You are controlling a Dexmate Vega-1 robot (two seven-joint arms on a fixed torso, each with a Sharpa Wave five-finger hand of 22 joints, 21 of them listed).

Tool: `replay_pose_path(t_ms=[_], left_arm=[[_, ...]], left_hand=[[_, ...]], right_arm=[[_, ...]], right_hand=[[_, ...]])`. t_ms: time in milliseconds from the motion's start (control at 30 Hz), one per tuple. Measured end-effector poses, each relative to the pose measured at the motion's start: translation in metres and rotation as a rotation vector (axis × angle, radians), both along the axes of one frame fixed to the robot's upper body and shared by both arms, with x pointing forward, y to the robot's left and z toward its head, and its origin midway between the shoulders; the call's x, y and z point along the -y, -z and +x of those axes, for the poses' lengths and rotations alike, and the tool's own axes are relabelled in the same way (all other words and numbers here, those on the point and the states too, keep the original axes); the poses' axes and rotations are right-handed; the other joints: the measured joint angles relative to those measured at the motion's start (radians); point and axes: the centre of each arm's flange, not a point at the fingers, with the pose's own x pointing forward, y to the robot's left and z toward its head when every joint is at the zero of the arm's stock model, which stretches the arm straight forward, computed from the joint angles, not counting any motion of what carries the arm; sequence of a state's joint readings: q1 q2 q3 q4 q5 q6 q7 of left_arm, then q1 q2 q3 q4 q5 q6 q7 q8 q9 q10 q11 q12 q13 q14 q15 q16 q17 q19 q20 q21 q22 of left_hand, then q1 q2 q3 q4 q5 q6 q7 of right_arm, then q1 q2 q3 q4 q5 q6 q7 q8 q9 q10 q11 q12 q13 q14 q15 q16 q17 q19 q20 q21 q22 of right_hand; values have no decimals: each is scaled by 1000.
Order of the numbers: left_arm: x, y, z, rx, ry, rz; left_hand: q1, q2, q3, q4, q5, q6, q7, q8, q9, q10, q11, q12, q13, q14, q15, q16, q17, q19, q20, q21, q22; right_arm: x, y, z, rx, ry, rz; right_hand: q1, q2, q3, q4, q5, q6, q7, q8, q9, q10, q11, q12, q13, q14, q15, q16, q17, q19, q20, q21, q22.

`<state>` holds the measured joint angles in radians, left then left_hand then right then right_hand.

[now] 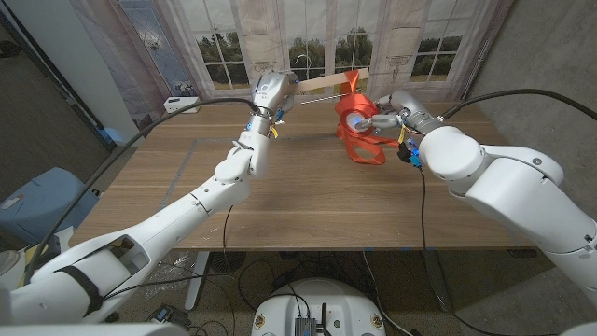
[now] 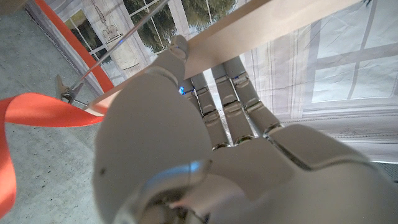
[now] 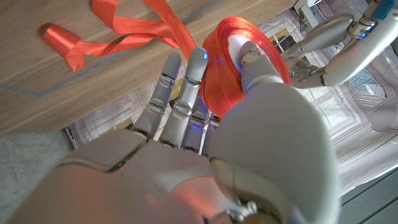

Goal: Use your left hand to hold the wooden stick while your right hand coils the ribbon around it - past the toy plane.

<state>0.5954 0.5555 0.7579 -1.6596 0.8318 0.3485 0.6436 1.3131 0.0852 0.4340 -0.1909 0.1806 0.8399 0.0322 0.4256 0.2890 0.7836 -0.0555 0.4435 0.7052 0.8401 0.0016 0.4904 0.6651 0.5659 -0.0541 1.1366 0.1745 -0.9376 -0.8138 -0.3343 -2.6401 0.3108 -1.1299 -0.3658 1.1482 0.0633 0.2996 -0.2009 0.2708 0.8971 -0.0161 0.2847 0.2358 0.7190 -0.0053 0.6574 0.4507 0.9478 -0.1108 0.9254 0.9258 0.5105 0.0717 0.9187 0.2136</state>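
Item: wooden stick (image 1: 328,84), upper centre, gripped by our left hand (image 1: 270,91); orange ribbon (image 1: 359,131) coil pinched in right hand (image 1: 384,119) fingers; we judge the ribbon hangs slack.

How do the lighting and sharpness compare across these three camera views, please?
Head view: even daylight, sharp, faint table sheen. Left wrist view: left hand soft, close up; wooden stick bright. Right wrist view: right hand blurred; ribbon vivid.
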Motion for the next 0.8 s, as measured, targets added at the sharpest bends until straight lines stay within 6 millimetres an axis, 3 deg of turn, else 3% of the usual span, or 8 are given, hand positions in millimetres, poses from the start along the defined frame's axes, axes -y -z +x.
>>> replay_pose_path(t_ms=[800], left_arm=[[-5,0,-18,49,47,-26]], left_hand=[[-1,1,0,0,0,2,2,-10,0,0,0,-5,1,2,2,-10,11,0,0,10,0]], right_arm=[[37,26,61,-190,49,139]], right_hand=[[3,-3,-7,7,3,0,0,-12,23,1,1,0,0,-30,2,17,-18,-28,-7,22,-9]])
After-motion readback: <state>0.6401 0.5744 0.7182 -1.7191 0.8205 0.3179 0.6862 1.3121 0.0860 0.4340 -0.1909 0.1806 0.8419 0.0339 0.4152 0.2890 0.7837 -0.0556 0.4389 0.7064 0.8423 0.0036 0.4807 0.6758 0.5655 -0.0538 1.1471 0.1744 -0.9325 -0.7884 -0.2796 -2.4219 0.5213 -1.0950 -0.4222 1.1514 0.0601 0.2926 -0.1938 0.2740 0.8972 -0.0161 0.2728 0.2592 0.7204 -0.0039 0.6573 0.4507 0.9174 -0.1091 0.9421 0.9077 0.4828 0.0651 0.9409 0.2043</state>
